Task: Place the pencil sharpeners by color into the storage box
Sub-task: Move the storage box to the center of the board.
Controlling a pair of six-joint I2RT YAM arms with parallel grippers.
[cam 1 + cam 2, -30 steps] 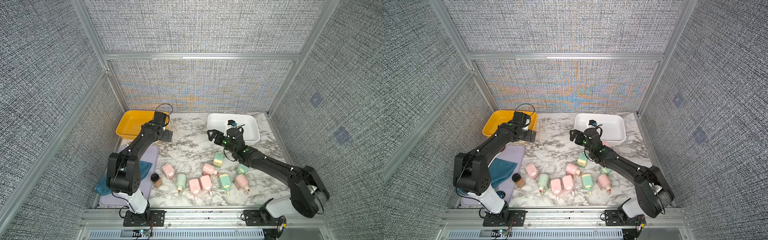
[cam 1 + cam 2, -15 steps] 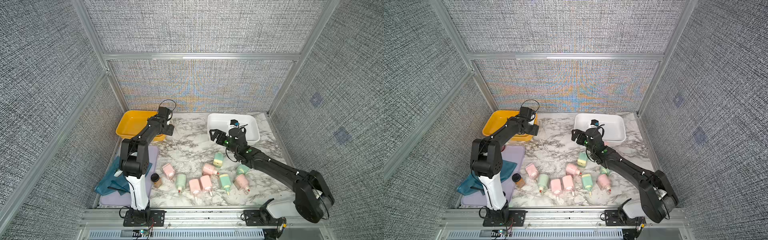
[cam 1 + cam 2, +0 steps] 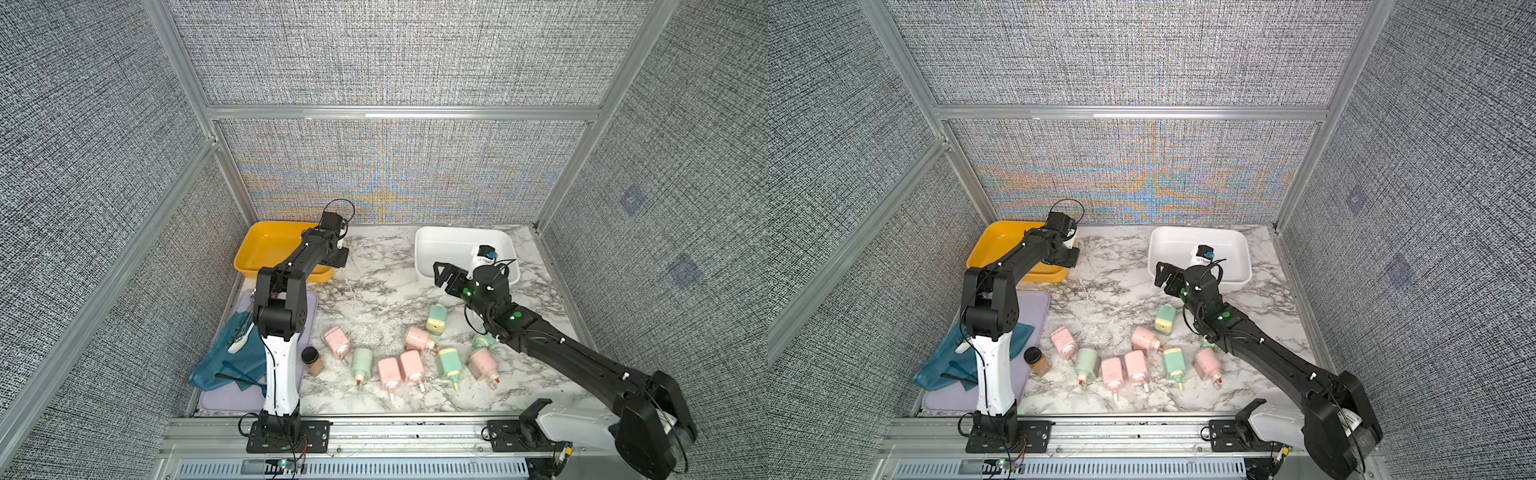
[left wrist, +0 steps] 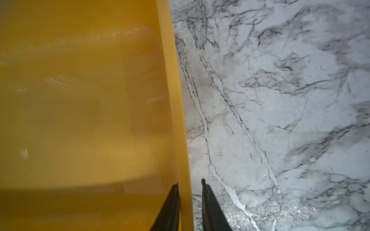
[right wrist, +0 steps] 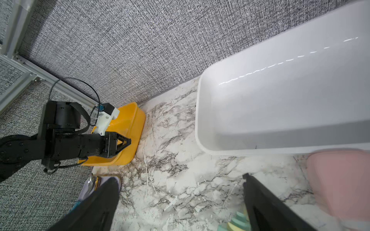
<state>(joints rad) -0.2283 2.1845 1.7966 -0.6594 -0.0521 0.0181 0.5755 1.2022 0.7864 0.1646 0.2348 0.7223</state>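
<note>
Since a second ago the left arm [image 3: 282,316] has swung its upper links upright over its base and has brought the left gripper [image 4: 190,182] to the yellow tray [image 4: 176,100]. Its jaws have come from wide to almost together. Now they straddle the tray's rim on the side that faces the table centre: one finger is inside against the wall and the other is outside over the marble, so the gripper pinches the rim.

The right gripper [image 5: 179,178] stands fully spread and holds nothing. It hovers over the bare marble table [image 5: 170,140], just beside a corner of the white box [image 5: 200,120].

The pencil sharpeners [image 3: 411,368] lie on the marble in a loose group near the front edge, pink and green mixed, well apart from the yellow tray. One green sharpener [image 3: 436,319] lies near the right arm [image 3: 561,349], and a pink sharpener [image 5: 340,180] lies just beside the white box. Between the two containers the marble is open, and the back wall [image 3: 395,174] is close behind both.
</note>
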